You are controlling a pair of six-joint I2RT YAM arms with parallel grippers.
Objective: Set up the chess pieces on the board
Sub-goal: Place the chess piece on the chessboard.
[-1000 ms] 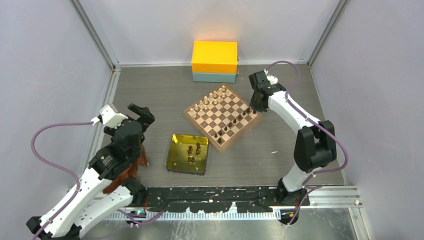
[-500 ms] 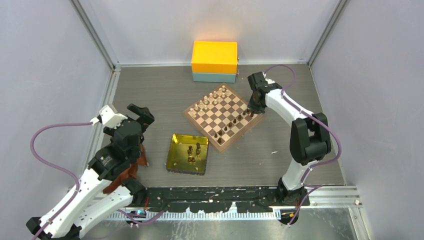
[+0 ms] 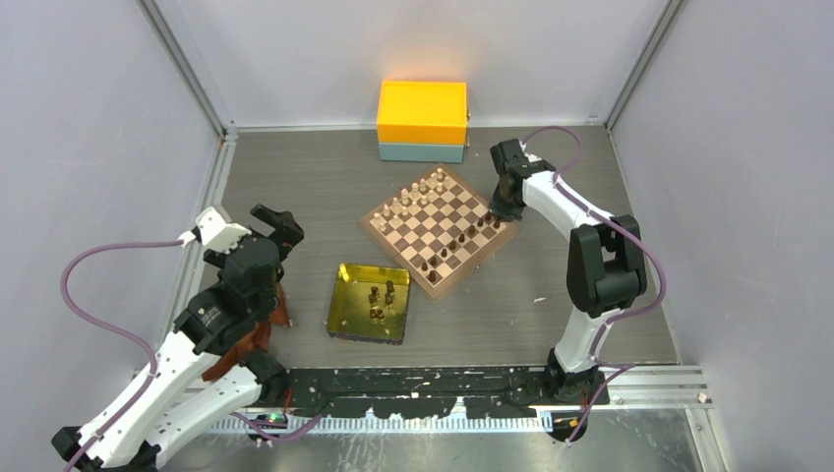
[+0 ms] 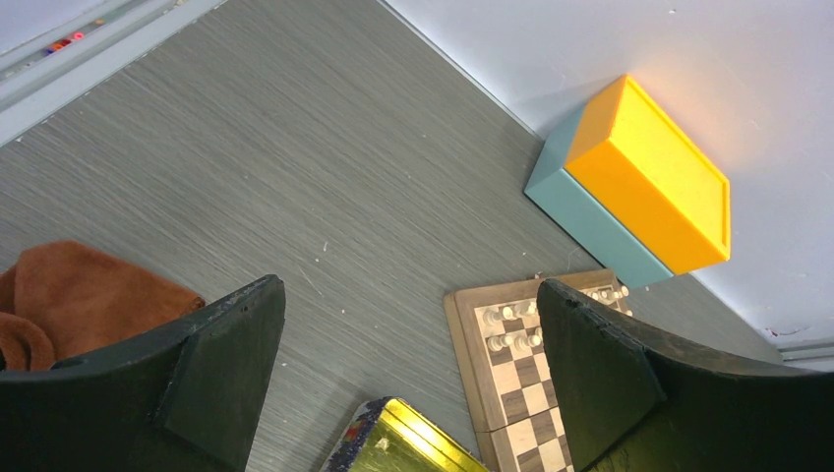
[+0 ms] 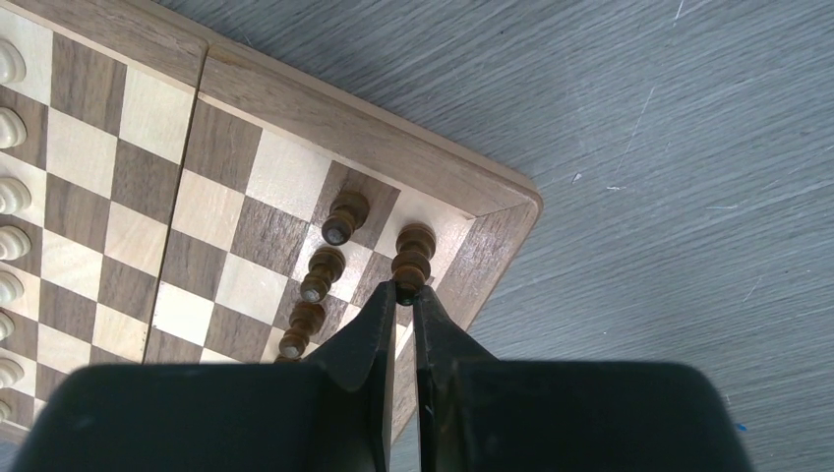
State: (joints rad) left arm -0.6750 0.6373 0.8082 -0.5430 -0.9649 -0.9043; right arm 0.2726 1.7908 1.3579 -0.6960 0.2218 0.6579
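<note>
Grey wood-grain table (image 3: 295, 187) holds the board (image 3: 433, 231) at centre; the right arm (image 3: 590, 265) stretches to the board's right corner, and the left arm (image 3: 167, 364) is folded at lower left.

Left wrist view: the left hand (image 4: 408, 295) is released, its fingers wide apart above the table.

Right wrist view: the right hand (image 5: 405, 287) is clenched on a dark chess piece (image 5: 414, 251) standing on the board's corner square.

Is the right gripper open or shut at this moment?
Shut. The right gripper pinches the top of a dark piece standing on the board's corner square; its fingers show hardly any gap between them.
</note>
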